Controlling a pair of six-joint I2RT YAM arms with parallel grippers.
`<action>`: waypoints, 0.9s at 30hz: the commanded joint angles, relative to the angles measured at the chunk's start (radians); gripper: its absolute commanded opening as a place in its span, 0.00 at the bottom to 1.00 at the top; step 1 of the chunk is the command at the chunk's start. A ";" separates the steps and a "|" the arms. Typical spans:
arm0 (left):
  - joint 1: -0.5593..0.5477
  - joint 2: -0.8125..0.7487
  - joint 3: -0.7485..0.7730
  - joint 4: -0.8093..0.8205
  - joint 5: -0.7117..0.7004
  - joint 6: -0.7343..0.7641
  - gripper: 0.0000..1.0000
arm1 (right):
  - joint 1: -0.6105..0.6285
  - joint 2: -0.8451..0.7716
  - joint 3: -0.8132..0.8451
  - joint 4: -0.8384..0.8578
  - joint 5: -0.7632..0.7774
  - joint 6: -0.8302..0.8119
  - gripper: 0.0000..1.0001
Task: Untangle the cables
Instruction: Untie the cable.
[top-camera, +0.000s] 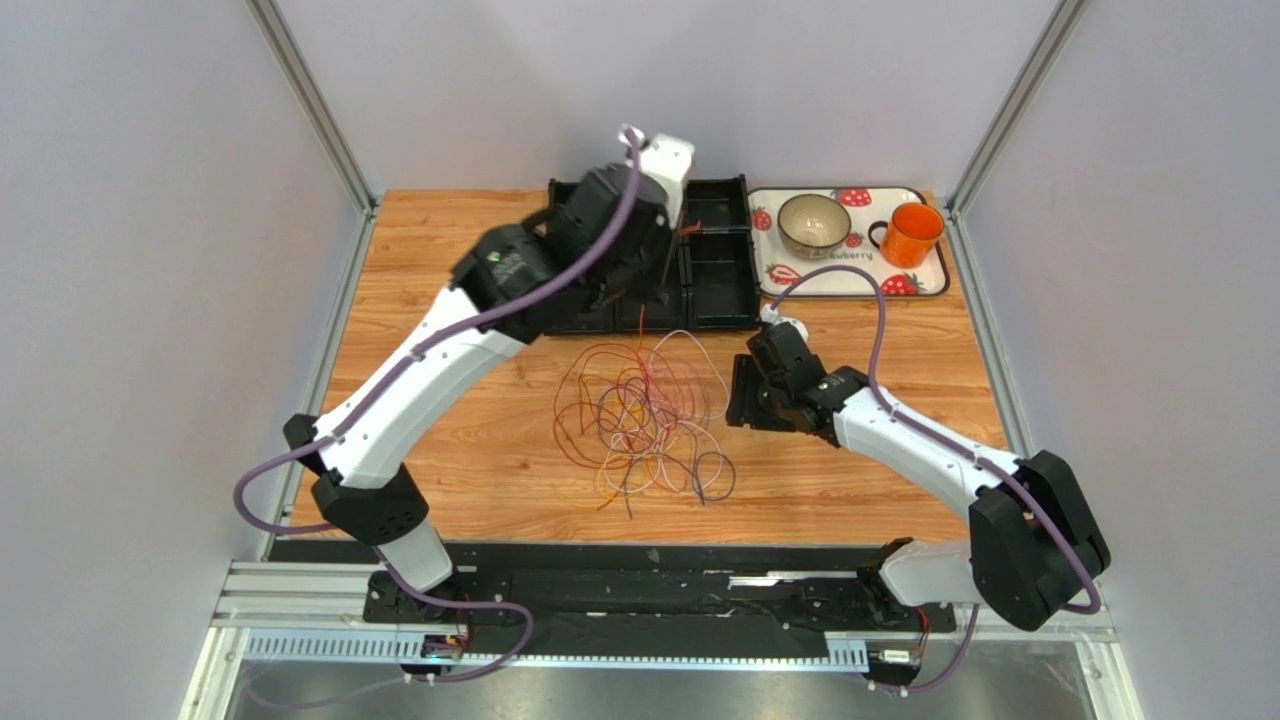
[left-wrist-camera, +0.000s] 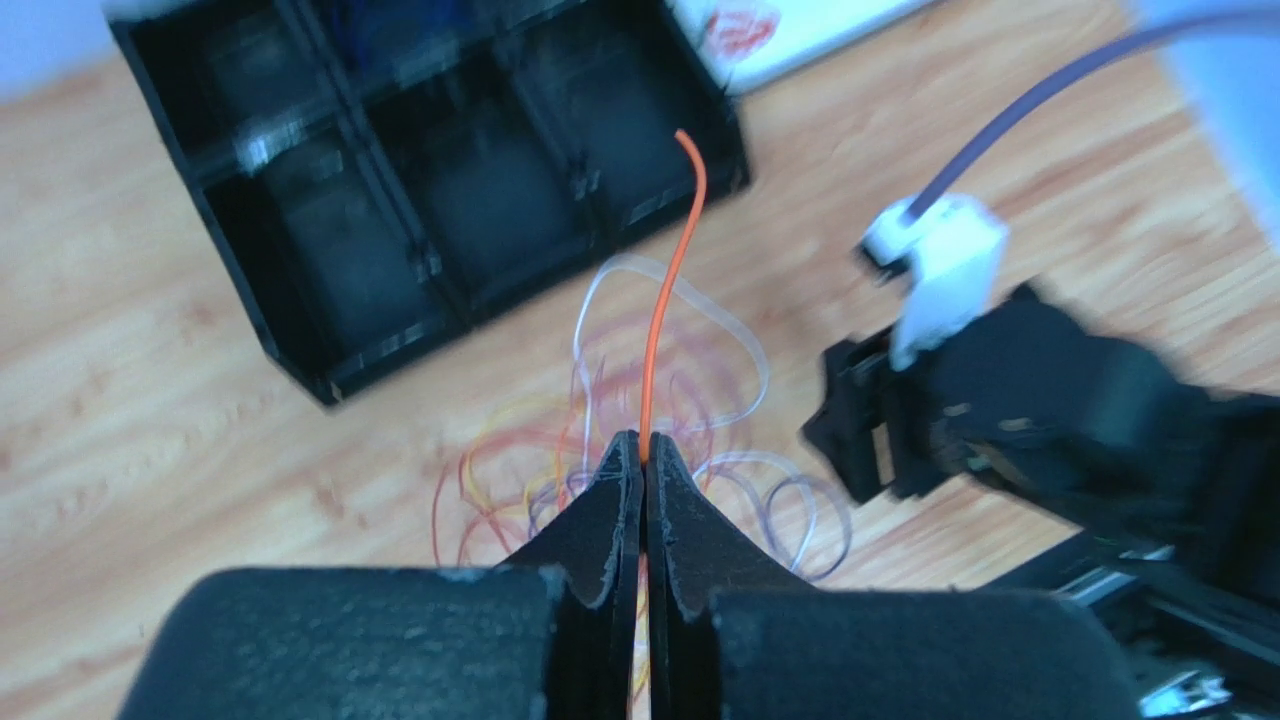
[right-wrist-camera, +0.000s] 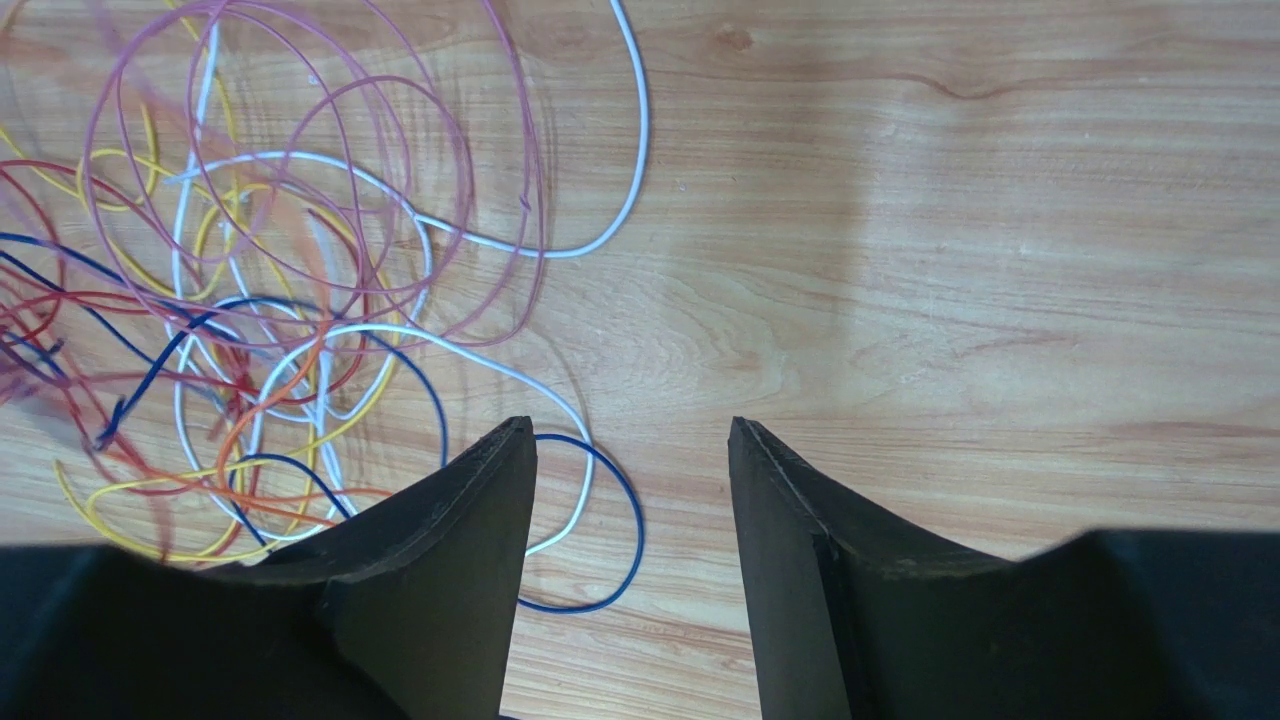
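From above: the cables (top-camera: 646, 420) lie in a loose, many-coloured tangle on the wooden table (top-camera: 451, 240), just in front of the black compartment box (top-camera: 724, 278), on its near side. The left arm (top-camera: 451, 338) reaches up and across, and its wrist hangs over the box's left half. The right arm (top-camera: 917, 443) comes in low, its black head just off the box's near-right corner and beside the tangle. Right of the box sits a tray (top-camera: 924, 282) with a bowl (top-camera: 813, 222) and an orange mug (top-camera: 911, 233). Over to the left wrist camera: the left gripper (left-wrist-camera: 646, 450) is clamped tight, fingers pressed together, and pinched between them is one orange cable (left-wrist-camera: 658, 300). It runs straight up out of the tips toward the box, its free end showing against the box's near-right compartment; whether it hangs above or reaches in, can't tell. Below the tips, the rest of the tangle sits on the wood just short of the box's near wall. Now the right wrist camera: the right gripper (right-wrist-camera: 631, 428) stands parted, nothing gripped between its fingers. Purple, white, yellow, red and blue loops fill the left of this view, and a white loop and a blue one curl out from behind the finger on that side.
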 joint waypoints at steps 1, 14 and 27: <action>-0.002 0.022 0.347 -0.075 0.057 0.124 0.00 | 0.005 -0.026 0.068 -0.003 0.021 -0.032 0.54; 0.001 -0.349 0.006 0.683 0.175 0.346 0.00 | 0.005 -0.091 0.120 -0.026 0.028 -0.063 0.54; 0.182 -0.193 -0.442 0.414 0.266 -0.097 0.00 | 0.005 -0.171 0.060 0.075 -0.162 -0.136 0.55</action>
